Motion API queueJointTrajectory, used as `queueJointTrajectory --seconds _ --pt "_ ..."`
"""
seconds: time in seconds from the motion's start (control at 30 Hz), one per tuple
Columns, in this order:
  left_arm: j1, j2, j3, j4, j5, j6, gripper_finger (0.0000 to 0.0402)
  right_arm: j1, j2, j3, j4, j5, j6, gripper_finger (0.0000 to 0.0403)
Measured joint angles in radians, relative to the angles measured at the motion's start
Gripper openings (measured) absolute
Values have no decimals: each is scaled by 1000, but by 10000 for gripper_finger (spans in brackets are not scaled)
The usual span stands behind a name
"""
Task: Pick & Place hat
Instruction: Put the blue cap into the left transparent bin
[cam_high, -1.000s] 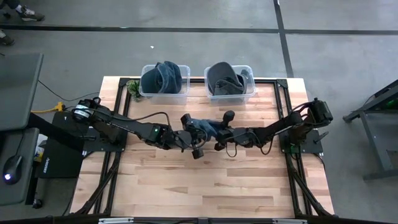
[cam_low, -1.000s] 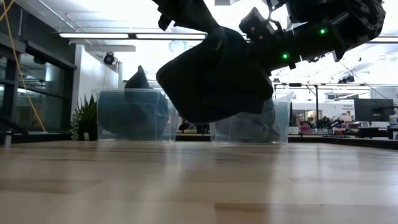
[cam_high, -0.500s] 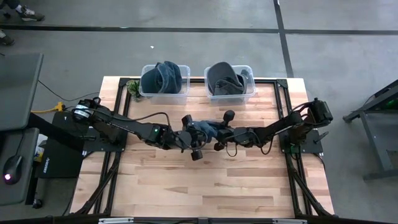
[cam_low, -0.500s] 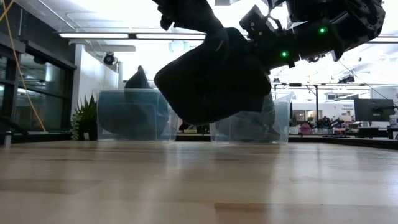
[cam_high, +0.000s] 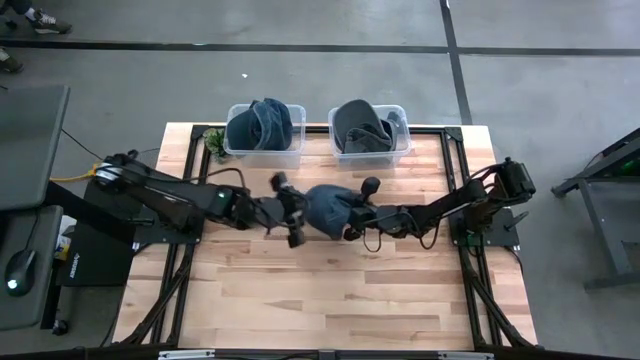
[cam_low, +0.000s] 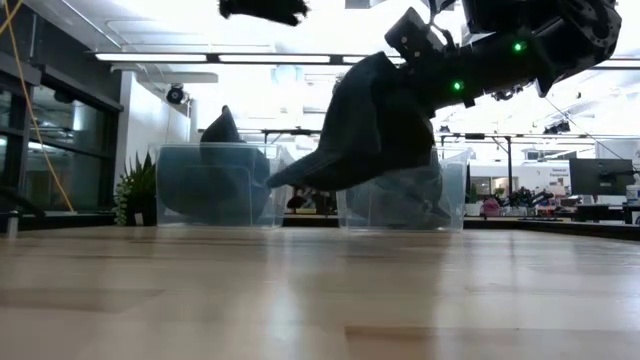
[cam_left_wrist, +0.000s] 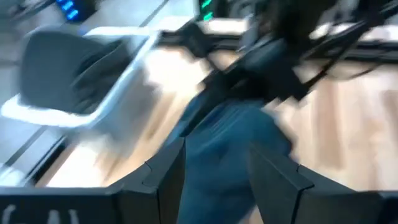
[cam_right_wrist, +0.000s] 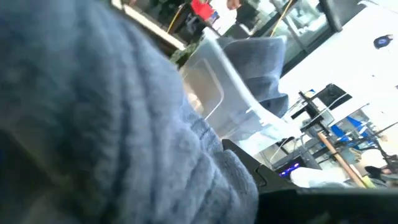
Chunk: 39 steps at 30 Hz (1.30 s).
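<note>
1. The right gripper (cam_high: 349, 222) is clenched on one edge of the hat (cam_high: 327, 209), holding it clear above the table (cam_high: 300, 300) at mid-table.
2. The left gripper (cam_high: 288, 210) stands just beside the hat, fingers (cam_left_wrist: 163, 180) parted and empty.
3. The hat looks soft, light and floppy: it sags from the grip in the low view, so a fold of the rim is likely the surest hold.
4. Two bins (cam_high: 265, 150) at the far edge already hold hats.

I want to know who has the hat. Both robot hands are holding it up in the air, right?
Not quite. Only the right gripper holds the hat up in the air. The left gripper has let go and sits apart from it, as the high view shows.
</note>
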Motion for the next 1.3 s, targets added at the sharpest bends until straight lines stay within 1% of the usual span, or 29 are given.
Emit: queueJointTrajectory --seconds 0.1,0.17,0.23,0.33,0.5,0.6,0.7,0.8,0.9,1.0,1.2,1.3 --pt "0 -45 0 -100 -69 -74 161 4 0 0 48 3 -38 0" --pt "1 -69 -2 -197 -116 -134 161 14 0 0 99 3 -90 0" --pt "1 -84 -1 -256 -141 -196 161 28 0 0 159 1 -144 0" --pt "1 -83 -1 -314 -147 -252 161 51 0 0 235 -6 -244 0" --pt "1 -84 -2 -321 -142 -266 161 91 -2 0 328 -1 -405 0" --pt "2 -83 -2 -318 -139 -268 161 113 -21 0 340 14 -480 0" --pt "11 -115 -2 -330 -122 -273 161 131 -60 0 340 32 -557 0" --pt "52 -150 0 -321 -54 -273 161 149 -112 0 340 34 -640 0" --pt "114 -176 0 -287 50 -275 161 168 -160 15 332 31 -718 0" --pt "183 -203 -2 -277 198 -276 161 181 -199 45 284 19 -812 0" --pt "325 -211 -1 -160 566 -323 161 186 -230 119 173 22 -930 0" --pt "376 -213 0 -128 667 -351 161 186 -230 153 136 22 -969 0"
